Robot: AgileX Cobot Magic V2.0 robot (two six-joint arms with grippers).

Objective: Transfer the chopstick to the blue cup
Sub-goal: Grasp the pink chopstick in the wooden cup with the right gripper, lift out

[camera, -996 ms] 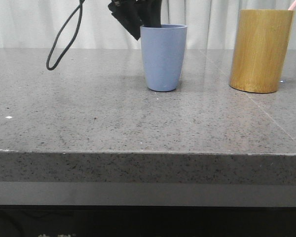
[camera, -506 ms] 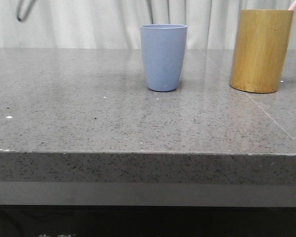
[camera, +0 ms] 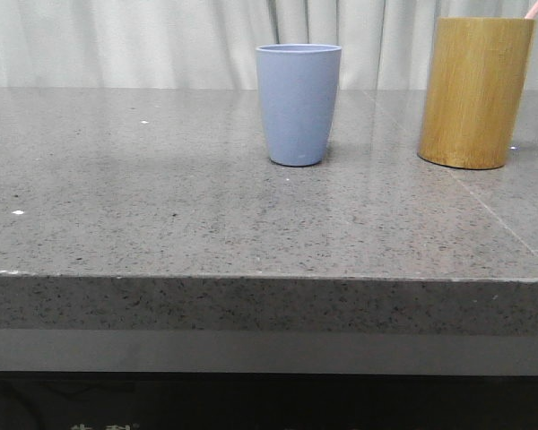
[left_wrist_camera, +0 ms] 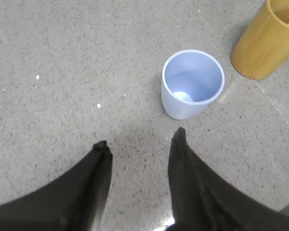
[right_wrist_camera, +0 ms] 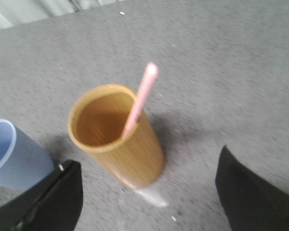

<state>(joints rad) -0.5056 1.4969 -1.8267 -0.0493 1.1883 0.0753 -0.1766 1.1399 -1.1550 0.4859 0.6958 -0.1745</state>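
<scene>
The blue cup (camera: pixel 297 104) stands upright and empty on the grey stone table; it also shows in the left wrist view (left_wrist_camera: pixel 192 84) and at the edge of the right wrist view (right_wrist_camera: pixel 12 156). A pale pink chopstick (right_wrist_camera: pixel 139 99) leans inside the tan bamboo holder (right_wrist_camera: pixel 118 137), its tip just showing in the front view (camera: pixel 535 8). My left gripper (left_wrist_camera: pixel 139 142) is open and empty, high above the table short of the cup. My right gripper (right_wrist_camera: pixel 147 166) is open wide and empty, above and beside the holder. Neither gripper shows in the front view.
The bamboo holder (camera: pixel 473 91) stands to the right of the blue cup, a cup's width apart. The grey stone table (camera: pixel 161 206) has its front edge near the camera. A pale curtain (camera: pixel 117 40) hangs behind.
The left arm and its cable, which were at the blue cup's mouth and to its left about two seconds ago, have risen out of the front view. The cup and holder have not moved.
</scene>
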